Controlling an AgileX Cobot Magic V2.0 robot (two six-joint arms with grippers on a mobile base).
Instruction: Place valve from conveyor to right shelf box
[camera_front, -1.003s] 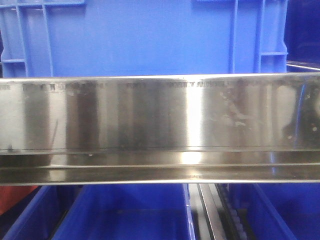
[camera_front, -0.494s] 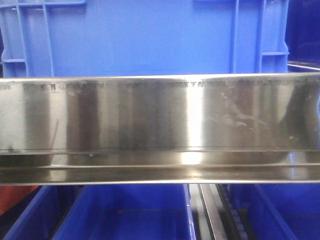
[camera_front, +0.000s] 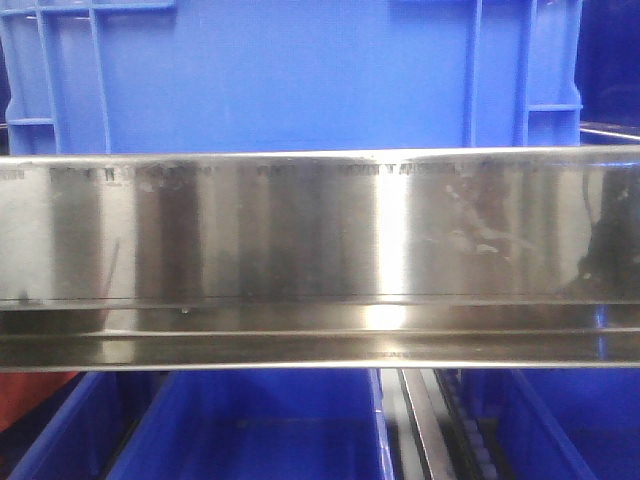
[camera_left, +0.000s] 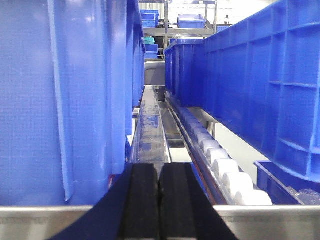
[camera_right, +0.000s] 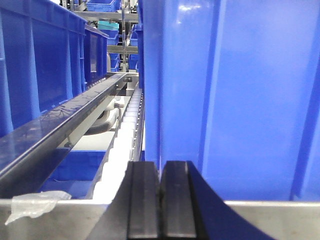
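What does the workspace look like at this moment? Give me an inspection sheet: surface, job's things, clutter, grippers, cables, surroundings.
Surface: brushed stainless-steel shelf front edge fills the front view; no conveyor belt seen.
Job's things: no valve seen in any view; a large blue box sits on the shelf, more blue bins below.
Clutter: a crumpled scrap of clear plastic lies on the steel ledge in the right wrist view.
Grippers: left gripper shut, pads together, holding nothing; right gripper shut, also empty.
Cables: nothing seen.
Surroundings: white roller track runs between the blue crates; further racks with blue bins stand in the background.
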